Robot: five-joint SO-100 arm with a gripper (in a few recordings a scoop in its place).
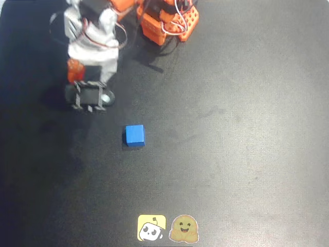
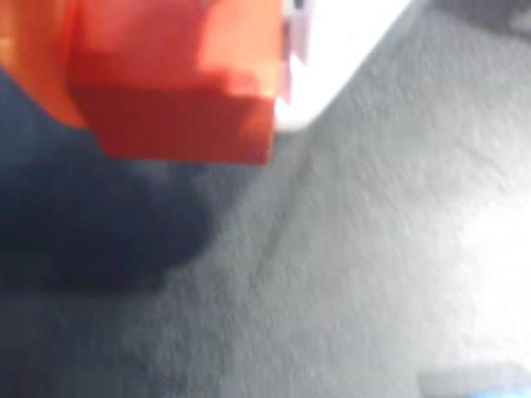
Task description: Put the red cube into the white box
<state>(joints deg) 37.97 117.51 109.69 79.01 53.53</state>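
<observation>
We see the gripper [image 2: 278, 75] holding the red cube [image 2: 178, 83] at upper left of the wrist view, above the dark table [image 2: 348, 274].

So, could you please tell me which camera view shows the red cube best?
The wrist view: the red cube looms large and close, held in the hand above the dark mat, though blurred. The overhead view shows just a small orange-red patch beside the white arm.

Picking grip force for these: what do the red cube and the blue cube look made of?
The small red cube, seen close in the wrist view, looks solid with a smooth matte face and crisp edges, perhaps painted wood or plastic. The small blue cube on the table looks alike: flat, even colour, no shine. Which material, I cannot tell.
</observation>
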